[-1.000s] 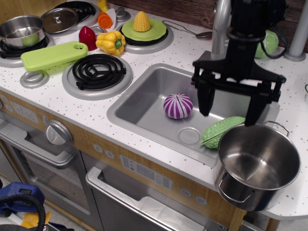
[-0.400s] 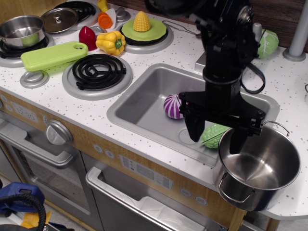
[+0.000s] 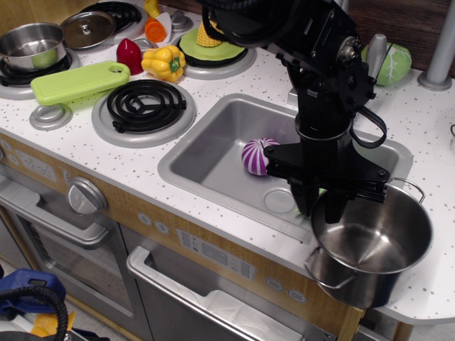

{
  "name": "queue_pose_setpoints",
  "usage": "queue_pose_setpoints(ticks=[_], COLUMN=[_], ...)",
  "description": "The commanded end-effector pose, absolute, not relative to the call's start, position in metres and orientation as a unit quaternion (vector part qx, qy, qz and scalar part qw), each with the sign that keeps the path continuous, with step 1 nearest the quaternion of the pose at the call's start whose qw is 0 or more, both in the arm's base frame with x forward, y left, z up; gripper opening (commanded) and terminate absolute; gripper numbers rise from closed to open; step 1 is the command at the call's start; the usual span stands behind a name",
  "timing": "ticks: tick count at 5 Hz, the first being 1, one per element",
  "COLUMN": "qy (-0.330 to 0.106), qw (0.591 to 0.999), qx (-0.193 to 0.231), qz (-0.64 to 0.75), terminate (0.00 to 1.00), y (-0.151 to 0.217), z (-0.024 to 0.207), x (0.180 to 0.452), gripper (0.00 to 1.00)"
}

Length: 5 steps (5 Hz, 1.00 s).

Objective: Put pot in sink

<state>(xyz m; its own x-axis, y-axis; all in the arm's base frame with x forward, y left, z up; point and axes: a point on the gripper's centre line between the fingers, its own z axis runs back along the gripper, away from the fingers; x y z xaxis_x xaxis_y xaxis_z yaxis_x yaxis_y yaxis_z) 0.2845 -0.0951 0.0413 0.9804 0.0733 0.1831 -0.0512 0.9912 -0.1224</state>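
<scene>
I've got the tool (image 3: 323, 204) down at the far-left rim of the pot (image 3: 370, 245), one finger outside the wall, the other dipping just inside the rim. Jaws look pinched on that rim, so I read it as gripping the pot wall, though the arm body hides part of the contact. The pot sits on the desk (image 3: 434, 284) at its front right corner, right of the sink (image 3: 213, 160), tilted slightly, with its near side overhanging the desk edge. One wire loop handle faces front-left, the other sticks out at the back right. The pot's inside looks bare and shiny.

In the sink: a purple-and-white striped ball (image 3: 259, 156) near the middle, drain (image 3: 279, 201) just in front of it, partly behind the tool. Left of the sink, a black coil burner (image 3: 144, 104); behind that, a yellow pepper (image 3: 164, 62) and a lime-green cutting board (image 3: 78, 81).
</scene>
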Motion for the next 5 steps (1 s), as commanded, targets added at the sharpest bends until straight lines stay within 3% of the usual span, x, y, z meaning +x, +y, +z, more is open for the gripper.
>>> queue_pose_setpoints(ticks=[1, 3, 4, 5], qy=[-0.100, -0.080, -0.130, -0.226], qw=[0.992, 0.997, 0.988, 0.958], qx=[-0.064, 0.010, 0.087, 0.172], qz=[0.034, 0.002, -0.014, -0.038], terminate=[0.00, 0.00, 0.00, 0.00], y=[-0.100, -0.058, -0.025, 0.004], z=[0.059, 0.104, 0.112, 0.098], x=[0.289, 0.312, 0.336, 0.351], gripper=[0.00, 0.00, 0.00, 0.00])
